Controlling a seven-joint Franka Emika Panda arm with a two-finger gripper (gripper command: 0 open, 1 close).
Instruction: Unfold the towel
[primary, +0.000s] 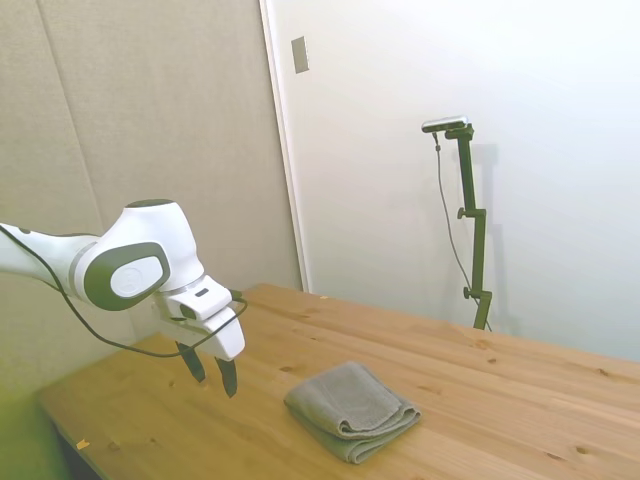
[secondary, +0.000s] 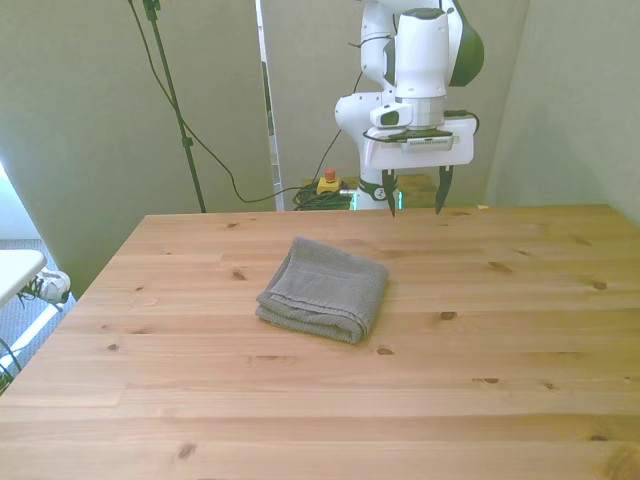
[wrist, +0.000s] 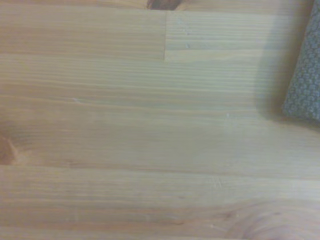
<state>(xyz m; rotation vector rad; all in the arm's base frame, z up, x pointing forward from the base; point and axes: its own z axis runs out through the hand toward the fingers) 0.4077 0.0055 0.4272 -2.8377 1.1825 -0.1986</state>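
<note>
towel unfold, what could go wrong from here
The towel lies folded in stacked layers, so the open gripper, hanging above bare wood beside it, might pinch several layers and lift the whole bundle. Its rounded fold faces the camera in the front view; grabbing there likely drags it along the table rather than opening it.

Surface: wooden table (secondary: 480, 350), pale planks with knots.
On it: folded grey-green towel (secondary: 324, 288), layered edges, lying flat.

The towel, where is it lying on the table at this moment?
The towel lies folded near the middle of the wooden table, slightly toward the front view's left. The open gripper hangs above the far edge, apart from it.
</note>
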